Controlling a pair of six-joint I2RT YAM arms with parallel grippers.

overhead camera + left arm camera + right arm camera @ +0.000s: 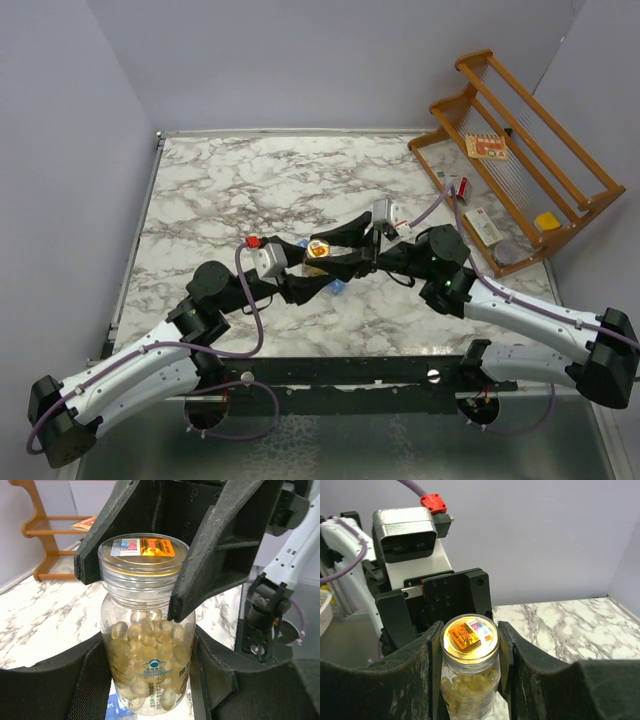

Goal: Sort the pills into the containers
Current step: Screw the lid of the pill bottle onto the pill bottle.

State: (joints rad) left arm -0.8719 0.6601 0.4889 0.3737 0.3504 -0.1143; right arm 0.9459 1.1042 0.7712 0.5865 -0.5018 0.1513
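- Clear bottle (pixel 125 610) clamped at the body by left end effector (pixel 146 680); right end effector (pixel 470 647) clamped on its lid (pixel 470 636)
- pills (pixel 150 640) inside, between the left one's fingers
- Rigid, smooth plastic, likely slippery: grip body firmly, twist at lid rim
- Blue container (pixel 338 288) just beneath, mostly hidden

2 arms (pixel 130 370) (pixel 530 315), 1 clear capsule bottle (pixel 145 630), 1 wooden rack (pixel 520 150), 1 marble table (pixel 260 180)

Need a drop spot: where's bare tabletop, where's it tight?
Free: back-left marble, between left wall, back wall and left arm; back centre, up to the wooden rack. Crowded: centre, where left hand and right hand clamp the pill bottle; right edge by the rack.
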